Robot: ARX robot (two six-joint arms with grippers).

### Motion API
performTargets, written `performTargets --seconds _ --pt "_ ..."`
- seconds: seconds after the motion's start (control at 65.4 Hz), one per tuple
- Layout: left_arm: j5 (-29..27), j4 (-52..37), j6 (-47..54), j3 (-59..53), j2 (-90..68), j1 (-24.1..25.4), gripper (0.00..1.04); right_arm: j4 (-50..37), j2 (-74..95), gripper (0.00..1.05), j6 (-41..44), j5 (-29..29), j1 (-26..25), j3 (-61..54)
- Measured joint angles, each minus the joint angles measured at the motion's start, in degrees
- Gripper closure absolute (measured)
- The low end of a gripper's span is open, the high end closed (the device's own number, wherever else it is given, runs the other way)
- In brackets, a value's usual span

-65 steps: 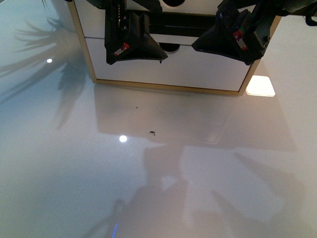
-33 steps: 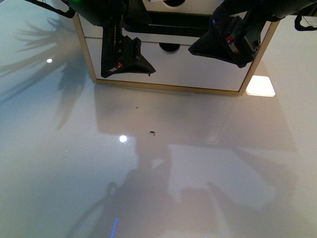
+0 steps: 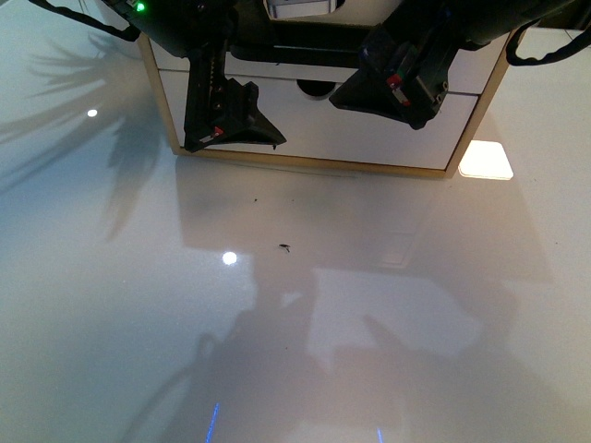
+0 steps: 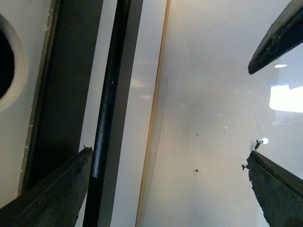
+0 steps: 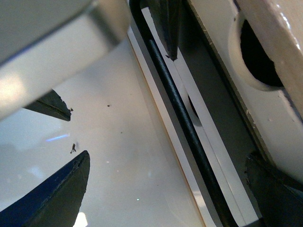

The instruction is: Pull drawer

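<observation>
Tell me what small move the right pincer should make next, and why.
Probably close the right pincer on the black bar handle of the drawer: its fingers stand open on either side of the bar, gripping nothing, and a pull needs a hold.

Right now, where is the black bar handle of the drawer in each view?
Front view: the black bar handle sits at the top edge, near the centre.
Left wrist view: it runs lengthwise along the dark recess.
Right wrist view: it crosses the picture diagonally.
Shared landmark: the cabinet's wooden bottom edge.
</observation>
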State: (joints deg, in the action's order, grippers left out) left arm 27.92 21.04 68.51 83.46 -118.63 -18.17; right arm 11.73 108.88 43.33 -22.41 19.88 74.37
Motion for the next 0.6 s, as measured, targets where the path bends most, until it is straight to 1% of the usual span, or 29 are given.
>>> performTargets --seconds 0.214,0.535,0.596 --pt "0.11 0.00 0.46 -0.02 0.00 0.09 0.07 3.28 0.68 0.09 0.52 -0.81 0.74 0.98" --pt "-0.85 -0.48 0.96 -0.11 -0.15 -0.20 0.07 3.85 2.97 0.09 1.57 -0.79 0.63 3.26" --pt "-0.72 -0.57 0.94 -0.11 -0.22 -0.20 0.07 3.93 2.97 0.09 1.25 -1.49 0.33 3.34"
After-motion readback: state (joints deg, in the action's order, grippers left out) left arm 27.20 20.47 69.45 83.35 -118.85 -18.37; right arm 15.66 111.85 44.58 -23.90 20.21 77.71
